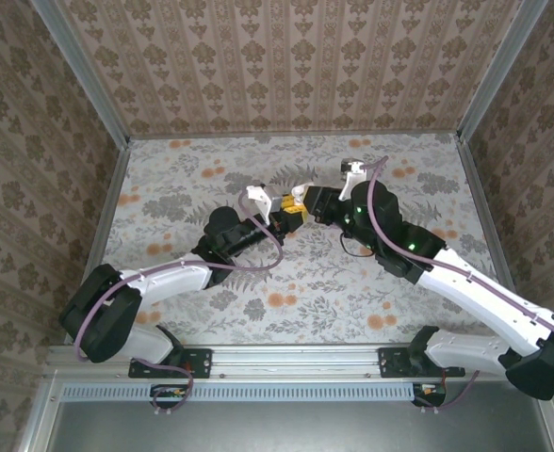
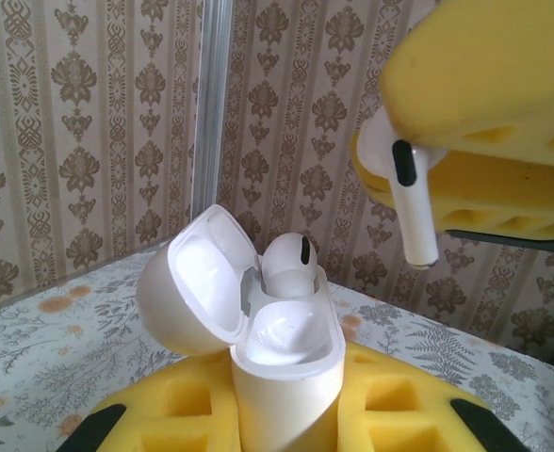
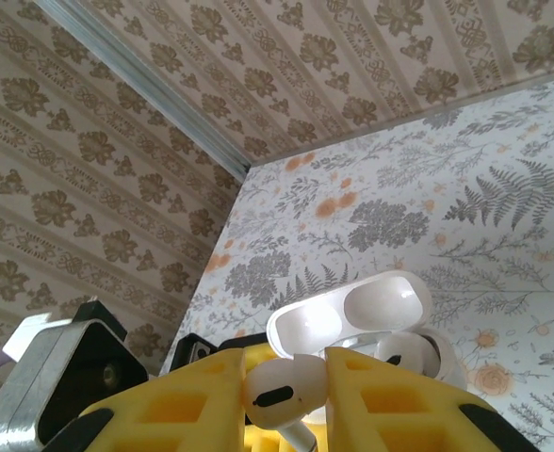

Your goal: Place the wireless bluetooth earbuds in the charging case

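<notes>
The free earbud (image 2: pixel 414 198) is hanging above the charging case (image 2: pixel 286 363) and off to one side of its mouth, clear of it, with its stem pointing down; the right gripper (image 3: pixel 286 395) is clamping it by the bulb between yellow foam pads. This leaves the stem bare, presumably so it can enter the case first. The bud is glossy white, with a dark oval vent on the head and a straight, plain stem. A seated earbud (image 2: pixel 288 259) of the same make is already resting in the case's far socket, with only its rounded head and dark vent showing above the rim. The empty socket (image 2: pixel 286 334) beside it is lying open and unobstructed. The case is a smooth white pebble-shaped shell standing upright, and its lid (image 2: pixel 197 282) is swinging back on the hinge, away from the incoming bud, so the approach from above is unblocked. The left gripper (image 1: pixel 275 224) is closing its foam pads on the lower body of the case. It is judged to be holding the case clear of the floral table (image 1: pixel 211 301) below and presenting the mouth upward as a steady target. The remaining step appears to be aligning the stem over the vacant socket; a tilted entry could catch the stem on the rim.
</notes>
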